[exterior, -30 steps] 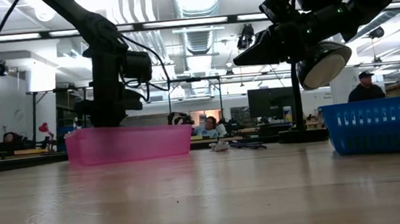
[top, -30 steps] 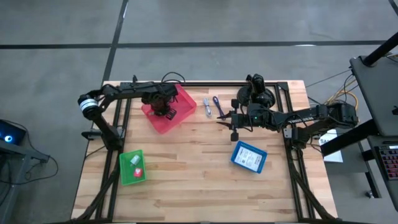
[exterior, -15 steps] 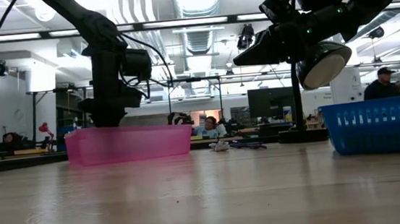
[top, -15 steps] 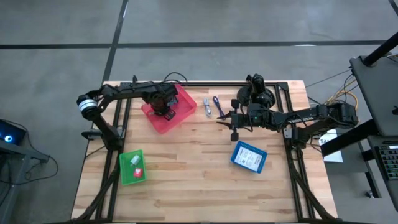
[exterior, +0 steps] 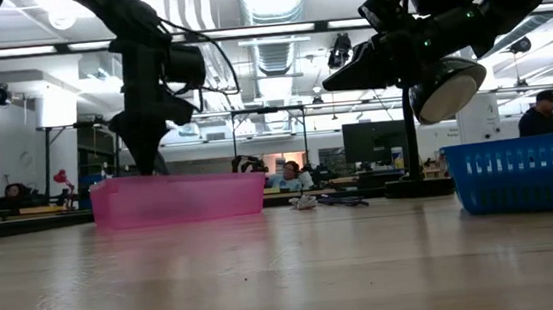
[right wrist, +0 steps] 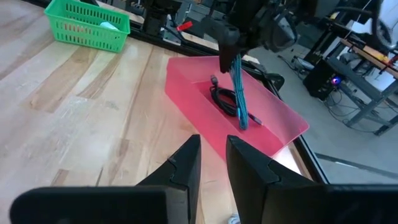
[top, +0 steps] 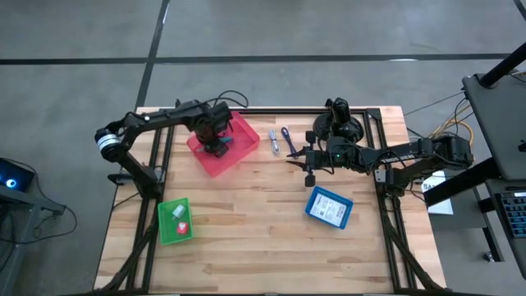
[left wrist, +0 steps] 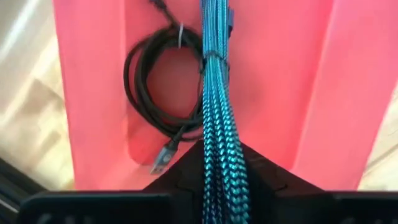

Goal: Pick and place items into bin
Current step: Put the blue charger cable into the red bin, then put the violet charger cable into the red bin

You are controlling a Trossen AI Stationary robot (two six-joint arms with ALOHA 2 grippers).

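My left gripper (top: 218, 141) hangs over the pink bin (top: 246, 136), fingers pointing down, shut on a teal braided cable bundle (right wrist: 239, 93). A black coiled cable (left wrist: 146, 93) lies on the bin floor beside it. My right gripper (right wrist: 212, 146) hovers right of the bin (right wrist: 273, 118), above the table's middle, with its fingers a little open and nothing between them. Thin purple and white bundled cables (top: 279, 141) lie on the wood between the bin and the right gripper (top: 289, 159). My left gripper pinches the teal cable bundle near its upper end (left wrist: 214, 165) between its two fingers, from above, pointing down. Several folded strands run along the fingers. The bundle hangs straight below, its lower end (right wrist: 250, 121) down in the pink bin by the black coil.
A green bin (top: 175, 220) with small red and white items stands near the table's front left. A blue bin (top: 329, 205) sits front right of centre. The black desk lamp is at the far edge. People show in the room behind.
My left gripper has risen above the pink bin, staying over it, and now stands higher in the low view. The right arm has kept still.
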